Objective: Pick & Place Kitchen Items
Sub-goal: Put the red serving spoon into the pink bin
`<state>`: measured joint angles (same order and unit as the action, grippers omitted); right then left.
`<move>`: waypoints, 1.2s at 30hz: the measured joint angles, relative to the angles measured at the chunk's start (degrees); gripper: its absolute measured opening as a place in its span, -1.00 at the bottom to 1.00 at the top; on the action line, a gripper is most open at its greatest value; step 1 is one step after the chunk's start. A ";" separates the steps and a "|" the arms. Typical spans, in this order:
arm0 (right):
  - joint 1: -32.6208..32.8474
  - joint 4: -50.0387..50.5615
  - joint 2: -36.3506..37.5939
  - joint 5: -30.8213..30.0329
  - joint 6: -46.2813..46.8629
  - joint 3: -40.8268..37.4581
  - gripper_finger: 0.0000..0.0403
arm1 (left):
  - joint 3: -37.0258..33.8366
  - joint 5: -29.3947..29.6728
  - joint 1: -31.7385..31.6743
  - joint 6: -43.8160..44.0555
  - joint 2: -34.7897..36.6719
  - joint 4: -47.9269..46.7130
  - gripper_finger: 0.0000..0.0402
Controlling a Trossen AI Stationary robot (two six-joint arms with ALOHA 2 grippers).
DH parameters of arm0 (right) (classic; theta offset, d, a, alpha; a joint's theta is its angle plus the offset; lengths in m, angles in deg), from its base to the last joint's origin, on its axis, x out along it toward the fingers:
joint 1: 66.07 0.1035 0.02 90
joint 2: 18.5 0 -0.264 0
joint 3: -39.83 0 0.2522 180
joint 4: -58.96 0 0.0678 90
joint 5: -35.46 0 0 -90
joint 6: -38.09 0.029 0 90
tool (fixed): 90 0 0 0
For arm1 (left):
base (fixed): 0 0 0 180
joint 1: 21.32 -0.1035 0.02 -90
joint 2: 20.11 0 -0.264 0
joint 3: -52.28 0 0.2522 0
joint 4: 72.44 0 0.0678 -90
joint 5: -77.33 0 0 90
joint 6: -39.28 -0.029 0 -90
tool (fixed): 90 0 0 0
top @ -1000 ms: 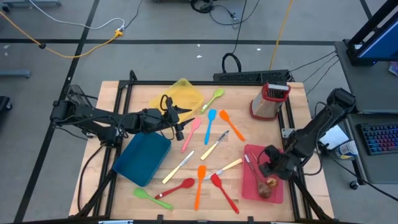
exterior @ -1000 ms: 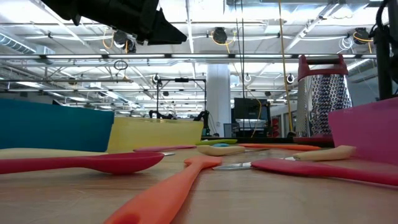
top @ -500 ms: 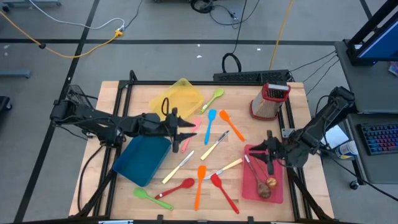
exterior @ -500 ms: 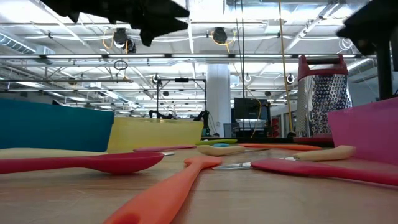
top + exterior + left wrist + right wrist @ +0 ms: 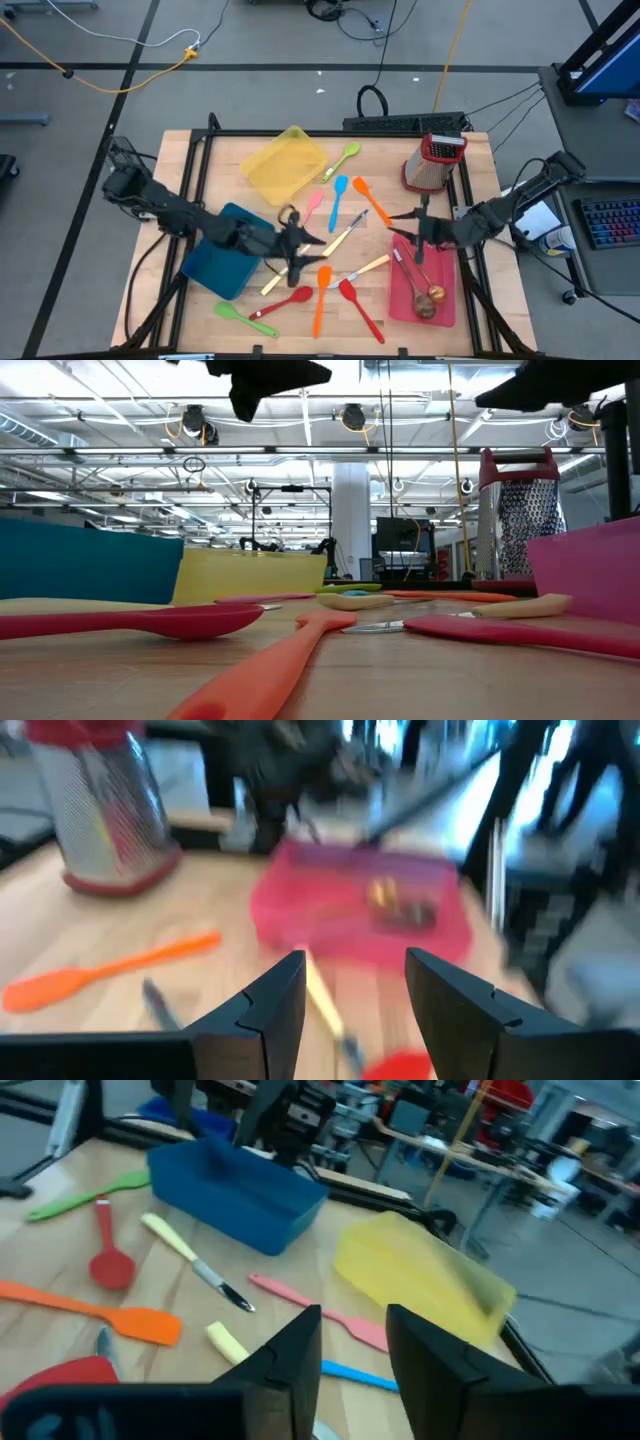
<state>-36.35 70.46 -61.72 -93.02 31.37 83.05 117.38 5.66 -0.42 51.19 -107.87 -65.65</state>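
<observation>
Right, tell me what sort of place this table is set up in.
Probably a robotics lab or workshop, not a kitchen: bare concrete floor with trailing cables, exposed ceiling trusses and lights, and a desk with a keyboard beside the wooden table.

Counted from the high view:
- trays 3: yellow tray (image 5: 285, 162), blue tray (image 5: 228, 255), red tray (image 5: 446, 312)
- box grater (image 5: 435, 160): 1
- green spoons (image 5: 345, 157): 2
- orange spatulas (image 5: 371, 200): 2
- red spoon (image 5: 285, 302): 1
- red spatula (image 5: 359, 309): 1
- pink spatula (image 5: 312, 206): 1
- blue spoon (image 5: 338, 196): 1
- cream-handled knives (image 5: 366, 267): 3
- metal spoons (image 5: 407, 274): apparently 2, count uncertain
</observation>
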 joint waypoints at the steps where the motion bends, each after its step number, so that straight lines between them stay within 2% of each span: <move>1: -1.79 -1.31 -0.40 3.27 -1.49 0.00 -0.37 | 2.20 0.00 0.77 -0.71 -0.95 -4.31 -0.12; 4: -6.98 -5.06 -2.32 12.31 -5.22 0.00 -0.22 | 8.95 -0.03 2.75 0.01 -3.75 -17.12 -0.12; 9: -14.64 -11.22 -7.02 20.51 -6.62 0.02 0.00 | 16.25 0.24 5.30 8.70 -7.26 -31.69 -0.12; 13: -19.01 -15.06 -11.32 26.37 -6.58 0.02 0.07 | 16.69 -0.90 7.20 16.25 -9.84 -34.26 -0.12; 22: -25.50 -23.82 -18.72 32.98 -10.96 0.02 0.06 | 16.61 -3.59 11.05 33.17 -14.47 -44.12 -0.12; 30: -29.67 -28.90 -20.70 39.18 -12.46 0.04 0.06 | 16.64 -11.70 14.27 43.62 -20.44 -44.67 -0.12; 36: -31.39 -31.85 -20.75 42.67 -12.22 0.00 0.06 | 16.82 -10.98 15.13 48.08 -23.11 -46.20 -0.12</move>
<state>-67.74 38.61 -82.47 -50.35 19.15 83.05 134.20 -5.32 14.71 99.26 -130.99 -111.85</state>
